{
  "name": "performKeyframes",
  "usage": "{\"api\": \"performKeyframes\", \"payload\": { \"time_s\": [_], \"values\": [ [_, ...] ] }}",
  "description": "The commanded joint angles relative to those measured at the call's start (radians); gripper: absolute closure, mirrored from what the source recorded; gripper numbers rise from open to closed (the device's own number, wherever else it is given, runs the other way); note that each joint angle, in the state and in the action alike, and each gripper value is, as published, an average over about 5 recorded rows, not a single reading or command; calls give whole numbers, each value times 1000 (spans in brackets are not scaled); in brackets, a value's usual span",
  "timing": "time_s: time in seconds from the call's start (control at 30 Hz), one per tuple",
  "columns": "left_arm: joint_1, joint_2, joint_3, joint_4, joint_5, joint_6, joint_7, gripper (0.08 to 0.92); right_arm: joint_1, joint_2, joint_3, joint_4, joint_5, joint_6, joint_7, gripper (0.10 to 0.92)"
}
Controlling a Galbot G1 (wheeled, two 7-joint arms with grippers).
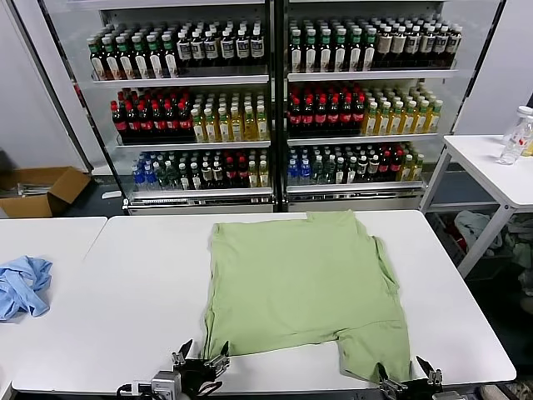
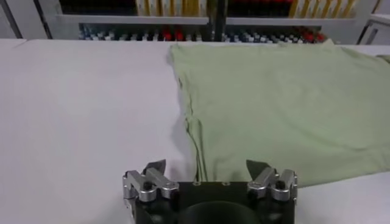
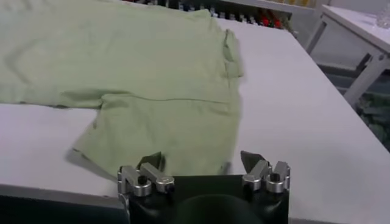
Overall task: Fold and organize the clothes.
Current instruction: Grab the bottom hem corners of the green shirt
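A light green shirt (image 1: 304, 283) lies spread flat on the white table (image 1: 141, 292), plain side up, with one flap reaching down to the front edge at the right. My left gripper (image 1: 202, 353) is open and empty at the front edge, just before the shirt's near left corner (image 2: 201, 164). My right gripper (image 1: 410, 372) is open and empty at the front edge, by the flap's near corner (image 3: 177, 140). In the left wrist view my gripper (image 2: 206, 168) sits low over the hem; in the right wrist view my gripper (image 3: 203, 160) sits over the flap.
A crumpled blue cloth (image 1: 21, 283) lies on a second white table at the left. Drink fridges (image 1: 275, 92) stand behind the table. A small white table (image 1: 491, 162) with bottles is at the far right. A cardboard box (image 1: 42, 190) sits on the floor at the left.
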Motion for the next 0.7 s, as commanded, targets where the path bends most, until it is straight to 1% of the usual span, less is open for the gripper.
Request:
{"api": "performKeyframes", "payload": {
  "time_s": [0.03, 0.27, 0.5, 0.6, 0.7],
  "values": [
    [2, 3, 17, 27, -30, 10, -2, 412, -9, 3, 0, -9, 44, -17, -4, 451],
    [1, 5, 3, 27, -96, 9, 10, 611, -1, 3, 8, -1, 66, -6, -2, 659],
    [0, 14, -42, -22, -162, -30, 35, 810, 18, -10, 27, 21, 65, 59, -11, 863],
    [0, 21, -72, -44, -200, -46, 41, 884, 30, -19, 46, 27, 80, 80, -14, 917],
    [-1, 30, -96, -60, -233, -54, 43, 913, 43, -24, 68, 34, 109, 98, -14, 920]
  ]
}}
